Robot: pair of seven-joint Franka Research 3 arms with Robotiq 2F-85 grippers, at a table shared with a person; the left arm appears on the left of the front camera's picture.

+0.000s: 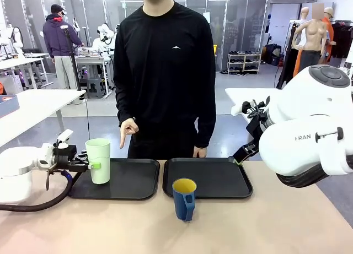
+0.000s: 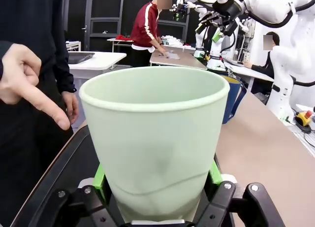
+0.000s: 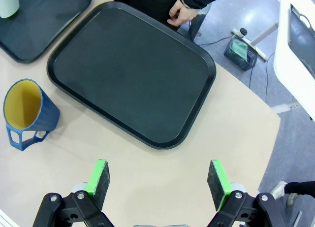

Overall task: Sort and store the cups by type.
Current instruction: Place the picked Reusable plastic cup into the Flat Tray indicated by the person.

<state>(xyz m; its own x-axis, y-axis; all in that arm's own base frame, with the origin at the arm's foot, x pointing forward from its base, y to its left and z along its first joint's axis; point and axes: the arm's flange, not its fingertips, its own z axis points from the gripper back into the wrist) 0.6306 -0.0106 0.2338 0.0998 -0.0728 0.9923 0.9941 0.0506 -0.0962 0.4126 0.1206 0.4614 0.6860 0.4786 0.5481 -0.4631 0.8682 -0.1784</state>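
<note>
Left jaws clamped on the tumbler [image 1: 98,160] over the left tray [image 1: 135,182], I am storing the first cup; right jaws wide apart above the counter [image 1: 276,221]. Mug [image 1: 184,199] stands before the right tray [image 1: 215,177]; next, I judge, release squarely, then fetch it

The mint tumbler [image 2: 155,138] mid-frame looks like smooth matt plastic (slightly translucent near its base). The blue mug [image 3: 25,113], lower centre, has a soft sheen. The black tray [image 3: 133,74] beside it is matt plastic; the tabletop [image 3: 147,168] is smooth and dull.
</note>
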